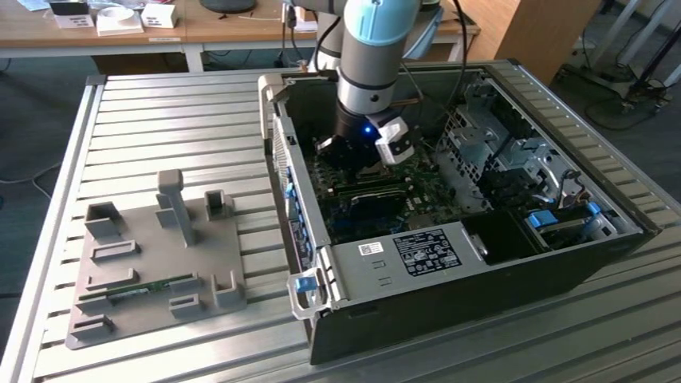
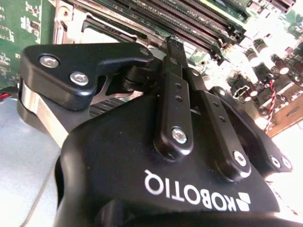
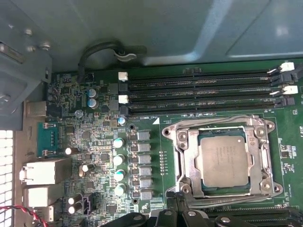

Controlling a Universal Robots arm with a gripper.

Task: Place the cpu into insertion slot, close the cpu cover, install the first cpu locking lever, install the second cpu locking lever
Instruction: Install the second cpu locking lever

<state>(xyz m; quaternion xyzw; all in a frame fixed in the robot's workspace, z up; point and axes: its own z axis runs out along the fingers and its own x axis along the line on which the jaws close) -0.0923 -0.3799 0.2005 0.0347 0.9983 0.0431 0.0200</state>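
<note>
**Chip seated, cover down, gripper low over the socket**

Your gripper [image 1: 356,163] hangs inside the open case [image 1: 596,239], just above the board [image 3: 94,142]. In the first wrist view the cpu [image 3: 223,160] lies flat in its socket with the cover [image 3: 185,161] folded down around it, the silvery frame ringing the chip's top. The fingertips [image 3: 176,201] sit at the socket's near edge; whether a lever is hooked there, you cannot tell. In the second wrist view the fingers [image 2: 176,85] look drawn together, with nothing visibly between them.

Judge the chip light, stiff and fragile: handle it by its edges only, never by the underside. The cover is thin sheet metal, springy on its hinge, best pressed on the frame and not on the chip. The levers are likely stiff wire that will resist before they latch.

Memory slots [image 3: 199,87] run just beside the socket, and a row of capacitors [image 3: 118,165] stands near its other side. The case wall [image 1: 279,159] crowds the arm [image 1: 372,56]. A grey fixture [image 1: 159,255] rests well apart on the table [image 1: 149,112].
</note>
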